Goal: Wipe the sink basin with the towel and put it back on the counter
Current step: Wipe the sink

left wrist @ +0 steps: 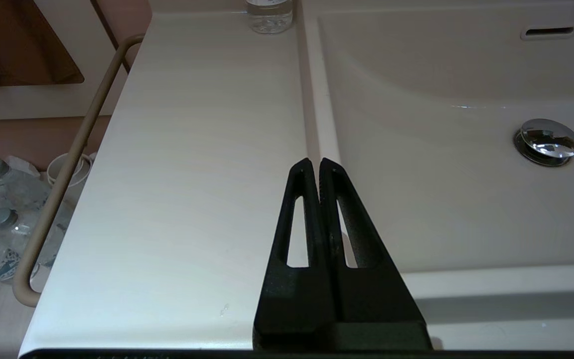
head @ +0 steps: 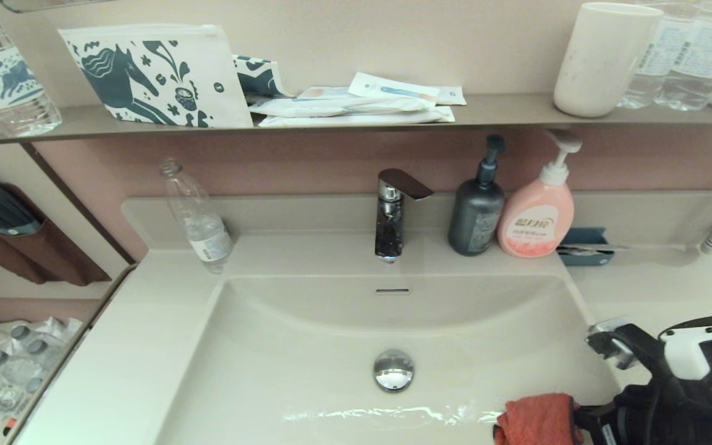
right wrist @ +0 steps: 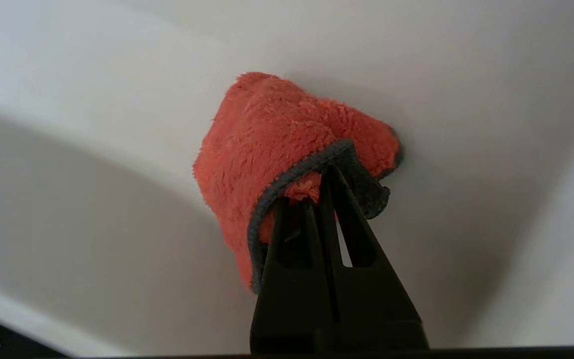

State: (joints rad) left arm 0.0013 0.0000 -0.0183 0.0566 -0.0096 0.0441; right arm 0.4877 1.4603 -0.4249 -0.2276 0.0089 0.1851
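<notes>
Right at your lens sits the right tool (right wrist: 324,172), clenched on the towel (right wrist: 287,149) at its dark grey hem, with the fluffy orange-red bulk bunched ahead of the fingers and apparently pressed against the basin wall.

Working down in size, you have the surface (head: 139,346), a smooth flat off-white top that runs in one piece into the sink basin (head: 306,346). That bowl is broad, glossy and round-cornered, and a streak of water shines across its near floor, so expect it to be slick.

Next come the chrome faucet (head: 393,213) at the back rim and the round chrome drain plug (head: 393,369) in the floor.

In the head view the towel shows low in the basin's near right corner. It looks light, soft and floppy; it will likely fold and drag rather than push stiffly, and soak up weight as it wets. Your hold on the stitched hem seems the firmest place, since the pile would squash and slip.

Your left tool (left wrist: 315,167) is parked with its fingers pressed together on nothing, over the left surface beside the basin's edge.
</notes>
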